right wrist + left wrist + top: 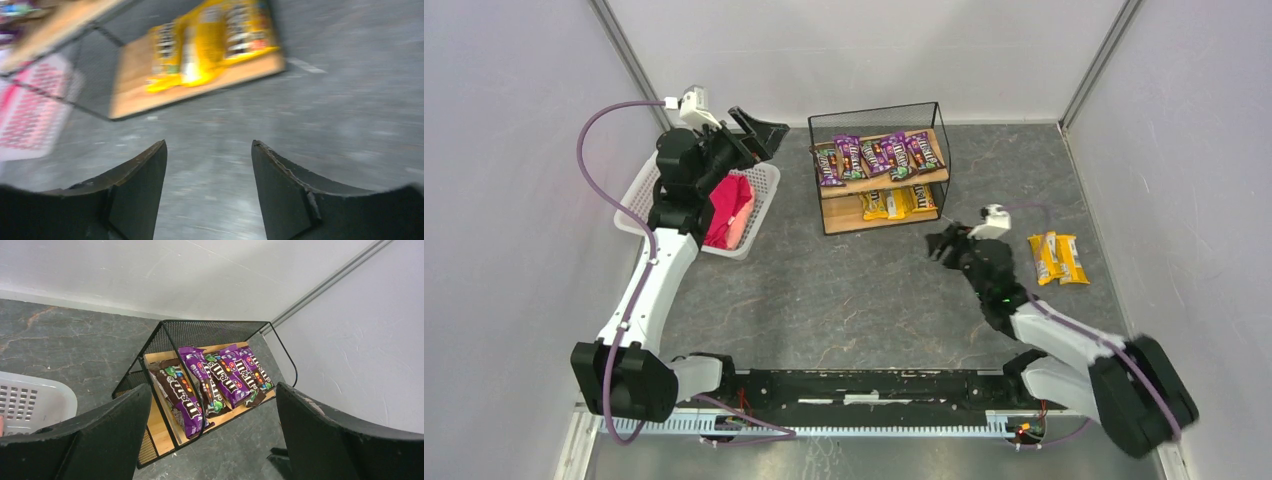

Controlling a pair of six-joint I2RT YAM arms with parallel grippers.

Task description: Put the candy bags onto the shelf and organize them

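Top ext | R gripper (pixel 942 245) jaws apart | shelf (pixel 894 183) ahead | yellow bags (pixel 1057 258) right

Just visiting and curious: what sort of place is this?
Probably a robot test cell in a lab, not a shop: plain walls box in a table, two arms are bolted at its near edge, and a small shelf holds candy bags.

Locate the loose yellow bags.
Top view, right side: yellow bags lie on the table, right of the right gripper and the shelf.
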